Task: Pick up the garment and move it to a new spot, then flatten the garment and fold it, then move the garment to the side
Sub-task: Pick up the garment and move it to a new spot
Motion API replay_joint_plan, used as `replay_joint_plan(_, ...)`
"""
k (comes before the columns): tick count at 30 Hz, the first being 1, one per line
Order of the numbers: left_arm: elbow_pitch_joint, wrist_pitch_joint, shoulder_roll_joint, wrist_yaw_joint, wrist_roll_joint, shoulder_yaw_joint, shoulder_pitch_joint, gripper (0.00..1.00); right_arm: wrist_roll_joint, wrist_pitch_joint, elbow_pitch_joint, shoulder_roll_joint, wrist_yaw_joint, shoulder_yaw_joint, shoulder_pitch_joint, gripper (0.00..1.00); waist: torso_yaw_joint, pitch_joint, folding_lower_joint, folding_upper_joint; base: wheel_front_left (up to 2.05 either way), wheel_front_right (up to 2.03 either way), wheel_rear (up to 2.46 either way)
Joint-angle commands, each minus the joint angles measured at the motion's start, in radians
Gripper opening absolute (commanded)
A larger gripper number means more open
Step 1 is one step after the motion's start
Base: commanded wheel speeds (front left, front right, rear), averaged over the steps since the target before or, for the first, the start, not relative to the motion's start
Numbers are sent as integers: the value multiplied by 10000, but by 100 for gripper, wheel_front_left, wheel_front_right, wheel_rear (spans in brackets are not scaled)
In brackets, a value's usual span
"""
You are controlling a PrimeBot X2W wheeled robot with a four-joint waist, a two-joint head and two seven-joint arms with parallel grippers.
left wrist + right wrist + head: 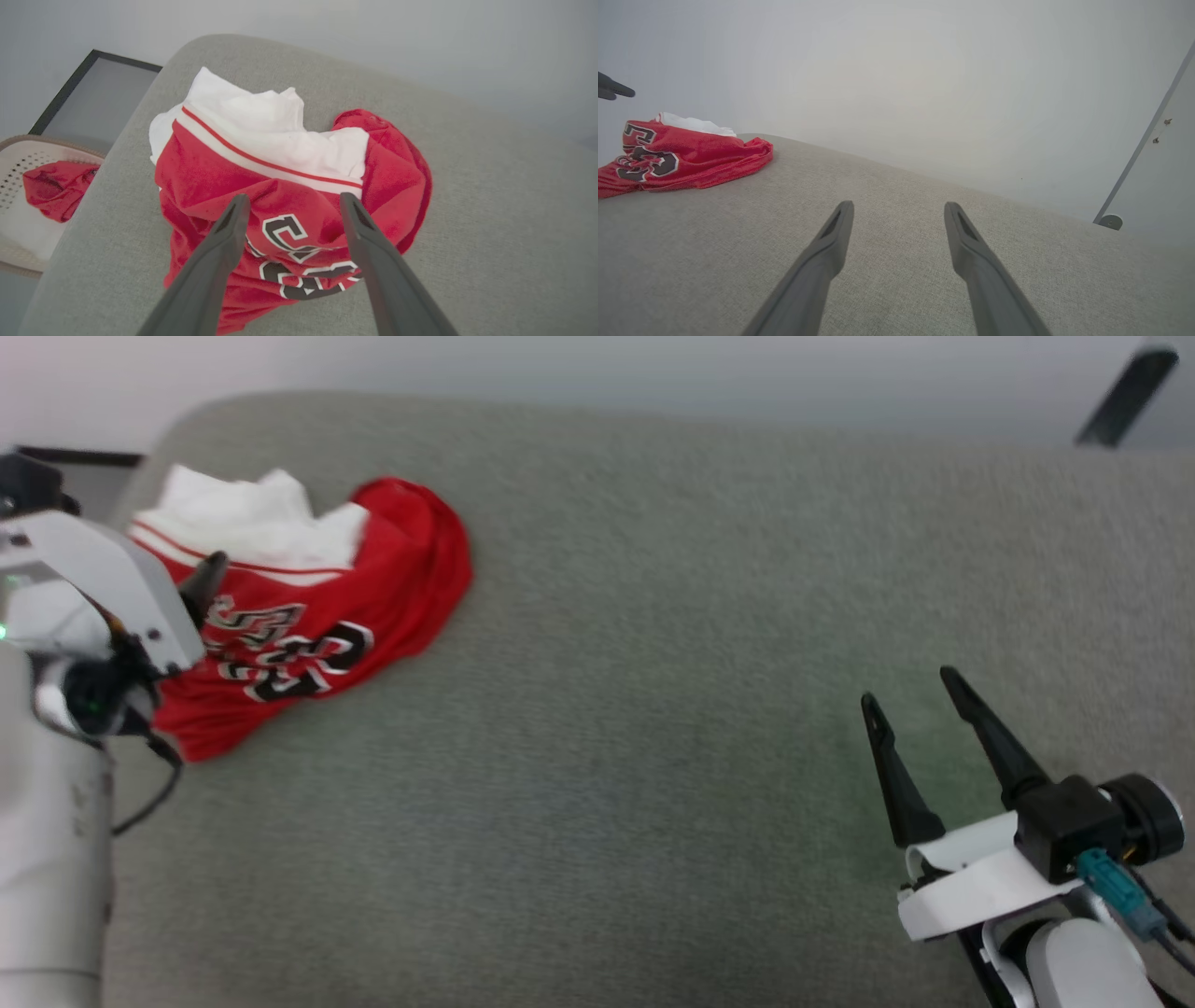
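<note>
Head view: left pincer (207,581) at the left edge, released, 1 dark fingertip visible against the garment (373,569), the other finger hidden behind the white wrist housing. Garment crumpled in a heap directly beneath and just ahead of that pincer, on the grey fabric-covered worktop (653,756); white sleeve folds on the pincer's far side, black white-outlined lettering face up on its near side. Right pincer (907,687) well apart from the heap, released, 2 fingers spread over bare fabric, holding nothing.

Left wrist view: left pincer (294,198) spread wide over the garment (397,177). Lettering between and below the 2 fingers, red-and-white striped trim and white sleeve just past the tips. Contact with the cloth impossible to tell from here. Off the worktop edge, left of the pincer, a pale round basket (14,149) with a small red cloth bundle (56,186) inside; beyond it a dark-framed panel (93,93).

Right wrist view: right pincer (899,207) released and empty, 2 fingers well above the bare worktop (878,280). Garment (700,158) far to the left of this pincer, a low heap with lettering toward the camera. Tips of the left pincer (619,91) at the left edge, above the garment and clear of it. Pale wall (901,70) ahead.
</note>
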Motion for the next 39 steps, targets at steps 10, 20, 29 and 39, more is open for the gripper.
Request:
replay_joint_plan(10, 2391, 2904, 537, 1128, -139, -113, -1367, 100, 138, 424, -755, -93, -10, 42, -522, 100, -1575, 2107, 0, 0, 0, 0, 0)
replay_joint_plan(20, 3564, 3607, 133, 1710, -316, -176, -1510, 100, 148, 606, -1210, -72, -10, -82, -629, 100, -1808, 2622, 0, 0, 0, 0, 0)
replay_joint_plan(29, 3579, 2811, 389, 1479, -217, -266, -1799, 0, 231, 601, -1019, 56, -10, -104, -642, 100, -1655, 2350, 0, 0, 0, 0, 0)
replay_joint_plan(39, 2411, 800, 959, 916, 82, -390, -2371, 0, 268, 308, -324, 247, -10, -198, -343, 100, -1287, 946, 0, 0, 0, 0, 0)
